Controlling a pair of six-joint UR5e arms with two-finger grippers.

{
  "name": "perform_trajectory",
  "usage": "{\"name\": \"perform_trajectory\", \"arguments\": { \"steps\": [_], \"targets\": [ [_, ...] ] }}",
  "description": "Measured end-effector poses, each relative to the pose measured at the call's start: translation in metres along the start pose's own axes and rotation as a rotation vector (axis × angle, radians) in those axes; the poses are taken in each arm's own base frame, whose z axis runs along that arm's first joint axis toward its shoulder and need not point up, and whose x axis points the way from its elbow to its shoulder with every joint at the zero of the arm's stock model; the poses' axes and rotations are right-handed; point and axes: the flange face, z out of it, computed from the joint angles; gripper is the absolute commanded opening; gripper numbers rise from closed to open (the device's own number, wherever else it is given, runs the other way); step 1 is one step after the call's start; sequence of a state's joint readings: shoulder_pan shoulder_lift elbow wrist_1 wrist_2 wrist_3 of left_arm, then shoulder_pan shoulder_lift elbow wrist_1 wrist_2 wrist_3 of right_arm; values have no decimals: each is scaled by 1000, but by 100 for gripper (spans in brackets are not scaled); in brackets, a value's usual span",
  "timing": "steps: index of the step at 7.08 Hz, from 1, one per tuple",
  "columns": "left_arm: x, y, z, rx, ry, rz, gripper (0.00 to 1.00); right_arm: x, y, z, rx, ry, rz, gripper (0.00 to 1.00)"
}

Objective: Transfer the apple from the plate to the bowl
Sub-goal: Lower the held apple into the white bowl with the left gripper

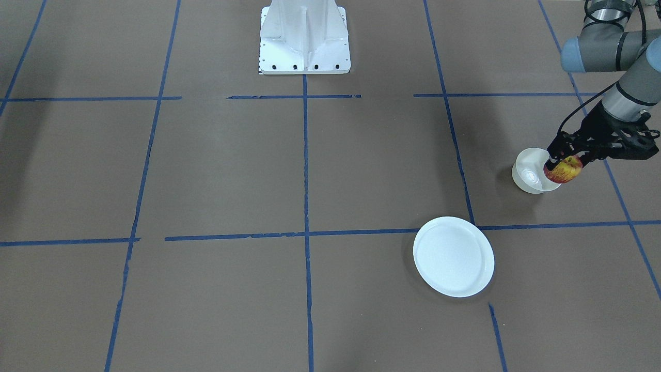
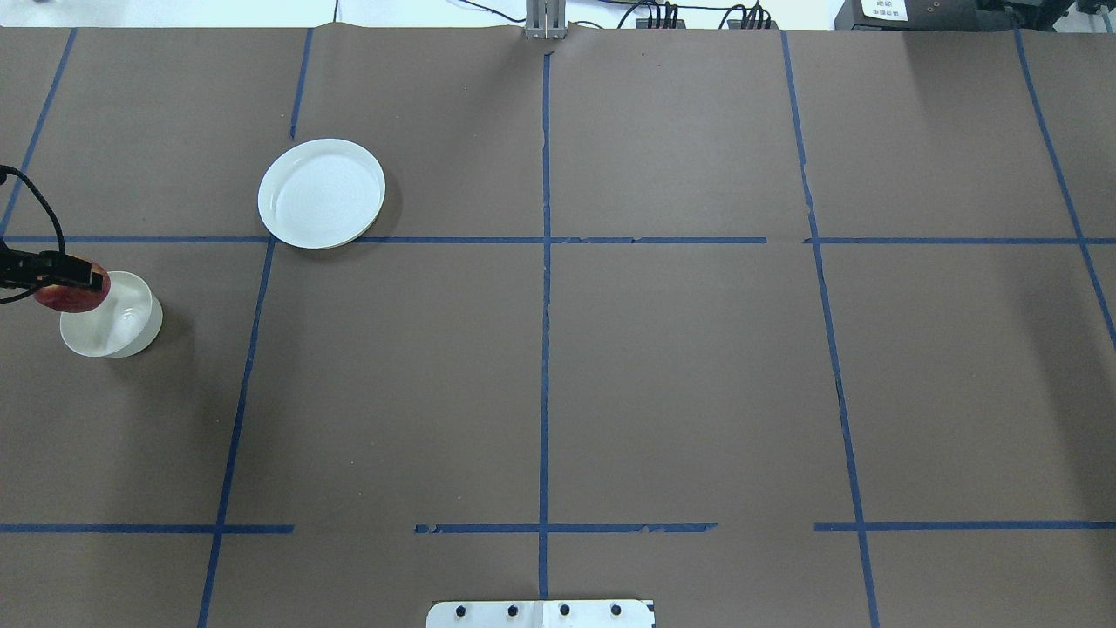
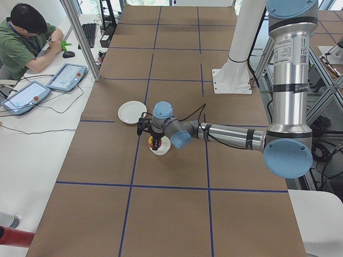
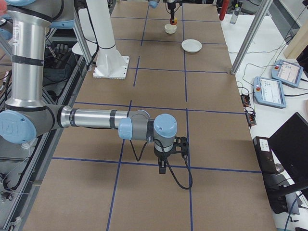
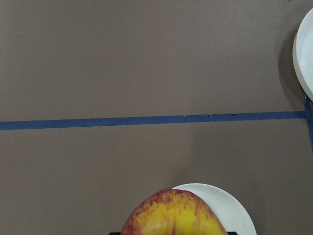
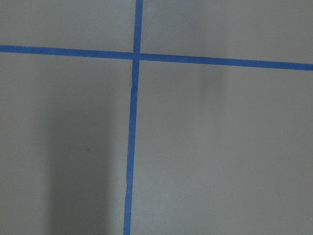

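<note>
My left gripper (image 1: pixel 564 161) is shut on the small red and yellow apple (image 1: pixel 564 170) and holds it over the rim of the cream bowl (image 1: pixel 525 178), on the side nearer the arm. In the overhead view the apple (image 2: pixel 70 296) overlaps the bowl's (image 2: pixel 118 330) left edge. The left wrist view shows the apple (image 5: pixel 173 215) above the bowl (image 5: pixel 237 213). The white plate (image 1: pixel 453 257) lies empty, apart from the bowl. My right gripper (image 4: pixel 163 167) shows only in the exterior right view, low over bare table; it is open.
The robot's white base (image 1: pixel 304 41) stands at the table's middle edge. Blue tape lines cross the brown table. In the exterior left view an operator (image 3: pixel 24 40) sits at a side desk with tablets (image 3: pixel 67 76).
</note>
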State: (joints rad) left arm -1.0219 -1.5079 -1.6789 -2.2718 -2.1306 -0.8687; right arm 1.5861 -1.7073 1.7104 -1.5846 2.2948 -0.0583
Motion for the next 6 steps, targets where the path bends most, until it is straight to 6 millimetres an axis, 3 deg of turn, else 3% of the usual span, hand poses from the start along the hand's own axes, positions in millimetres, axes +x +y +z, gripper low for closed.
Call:
{"name": "perform_trajectory", "arguments": {
  "steps": [2, 3, 4, 6],
  "targets": [
    [13, 10, 15, -10, -15, -13, 36, 0, 0, 0, 0, 0, 0, 100],
    [16, 13, 20, -16, -18, -11, 49, 0, 0, 0, 0, 0, 0, 100],
    [17, 16, 24, -23, -21, -8, 69, 0, 0, 0, 0, 0, 0, 100],
    [18, 19, 29, -31, -25, -6, 80, 0, 0, 0, 0, 0, 0, 100]
  ]
}}
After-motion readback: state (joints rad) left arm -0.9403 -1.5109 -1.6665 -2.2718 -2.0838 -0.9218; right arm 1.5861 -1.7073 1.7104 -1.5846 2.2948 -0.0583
